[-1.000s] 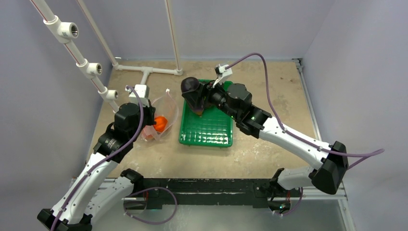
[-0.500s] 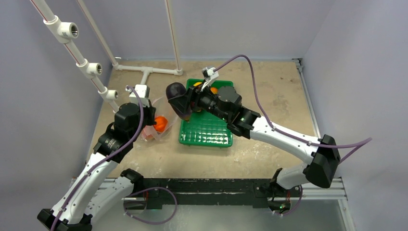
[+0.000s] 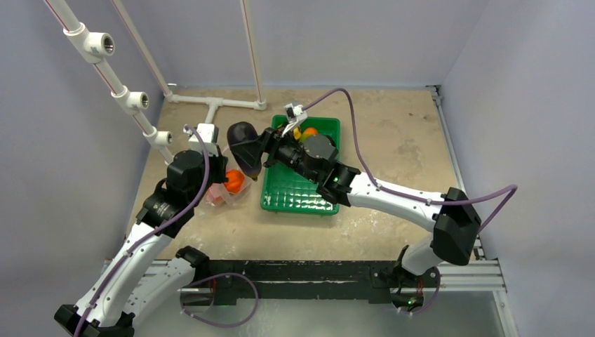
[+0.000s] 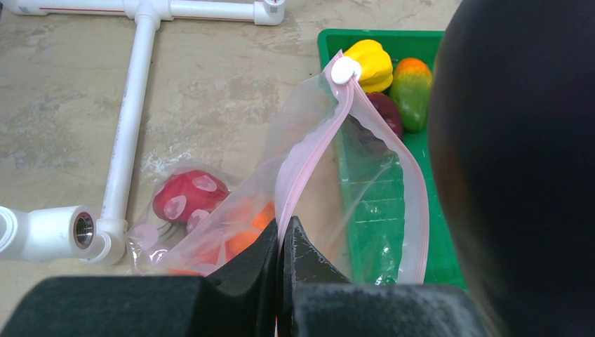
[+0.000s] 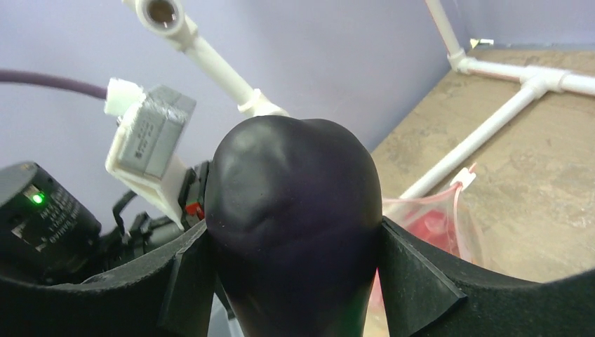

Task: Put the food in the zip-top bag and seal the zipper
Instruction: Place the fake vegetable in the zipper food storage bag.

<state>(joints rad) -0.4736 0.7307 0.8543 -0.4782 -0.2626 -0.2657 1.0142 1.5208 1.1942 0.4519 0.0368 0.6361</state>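
Purple eggplant point(image 5: 295, 210) points broad end outward from right gripper point(image 5: 293, 242).

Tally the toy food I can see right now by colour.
Purple: 1, plastic toy eggplant in the right gripper
Yellow: 1, toy pepper in the green plastic tray
Green-orange: 1, two-tone pepper, tray
Dark red: 1, rounded piece, tray
Red: 1, pale-spotted piece in the clear zip-top bag
Orange: 1, round fruit, bag
Total: 6; bag folds may hide more
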